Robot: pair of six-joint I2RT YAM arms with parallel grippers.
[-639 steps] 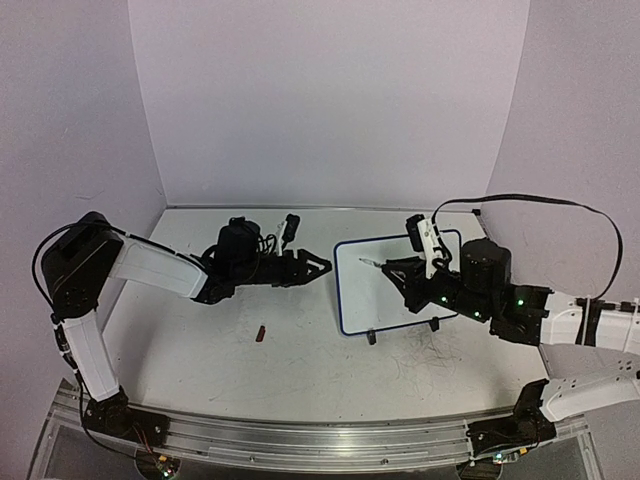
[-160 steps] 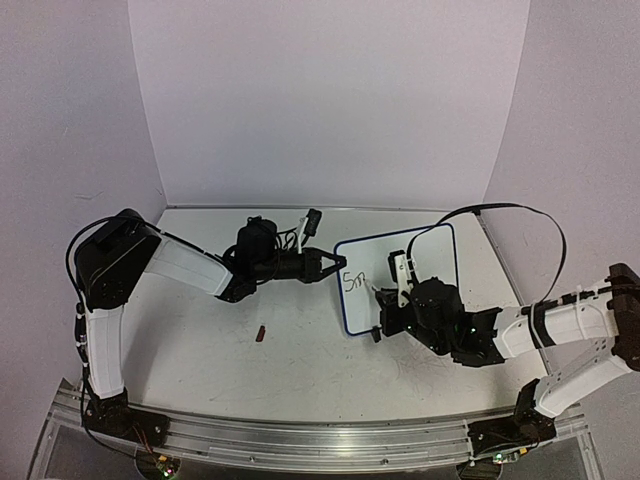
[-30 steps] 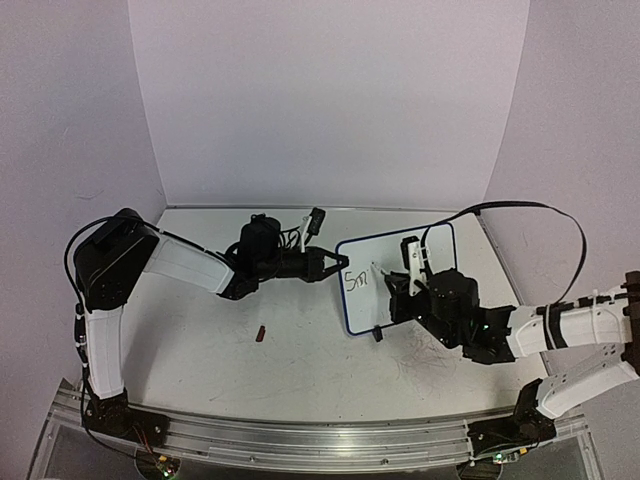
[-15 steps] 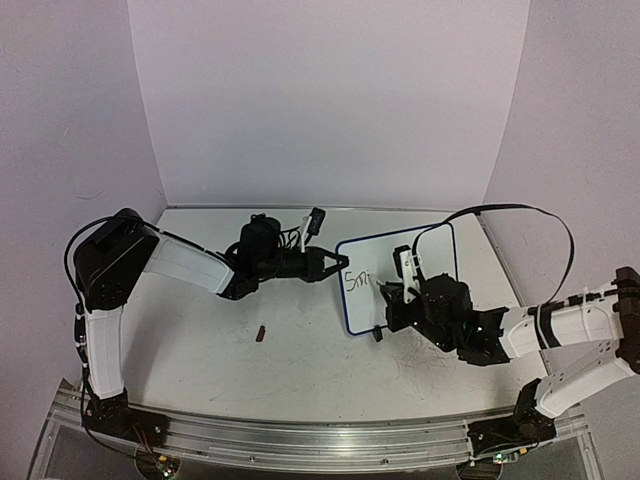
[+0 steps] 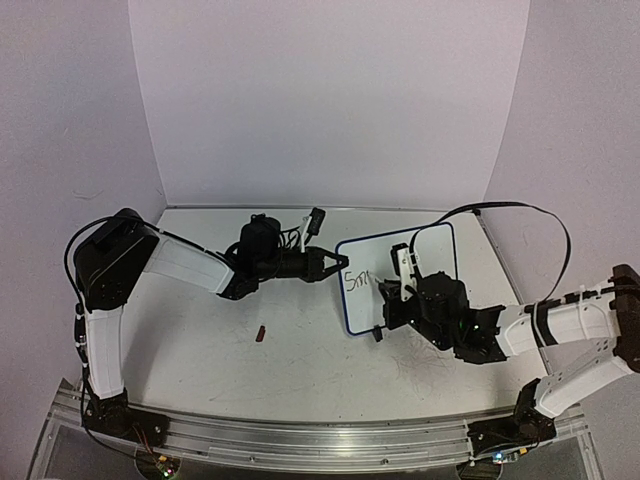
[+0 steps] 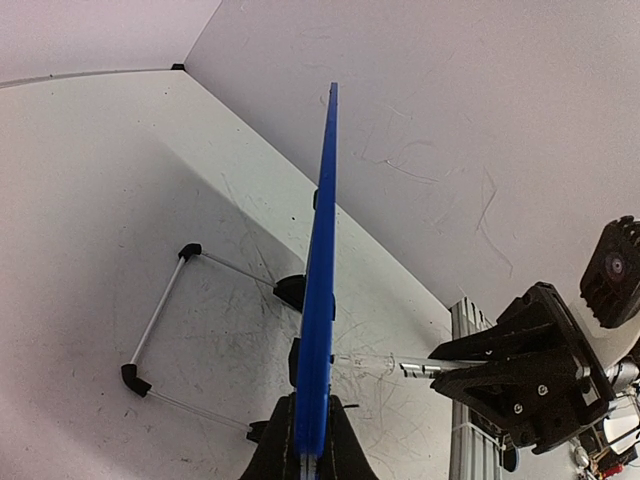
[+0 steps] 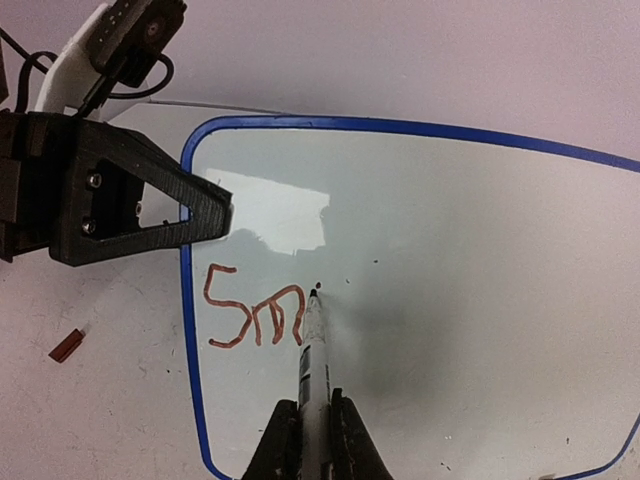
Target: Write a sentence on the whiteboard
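Note:
The whiteboard [image 5: 372, 256], white with a thin blue frame [image 7: 187, 300], stands tilted right of the table's centre. My left gripper [image 5: 334, 264] is shut on its left edge [image 6: 322, 280], with a finger on each face [image 6: 310, 440]. Of the sentence, only reddish "Sm" [image 7: 255, 318] shows near the board's left side [image 5: 356, 282], with a small dot just right of the m. My right gripper [image 7: 312, 420] is shut on a white marker [image 7: 312, 365], whose tip is at the board beside the m. The marker [image 6: 385, 366] meets the board's face in the left wrist view.
A small red marker cap [image 5: 261, 334] lies on the table left of the board [image 7: 66, 346]. The board's wire stand [image 6: 160, 320] and black feet [image 6: 290, 292] rest on the scuffed tabletop behind it. A metal rail [image 5: 300, 435] runs along the near edge.
My right arm has shifted a little left and lower along the board, bringing the marker tip close beside the m. The left arm has moved right and its gripper has closed on the board's left edge, and the board has shifted slightly.

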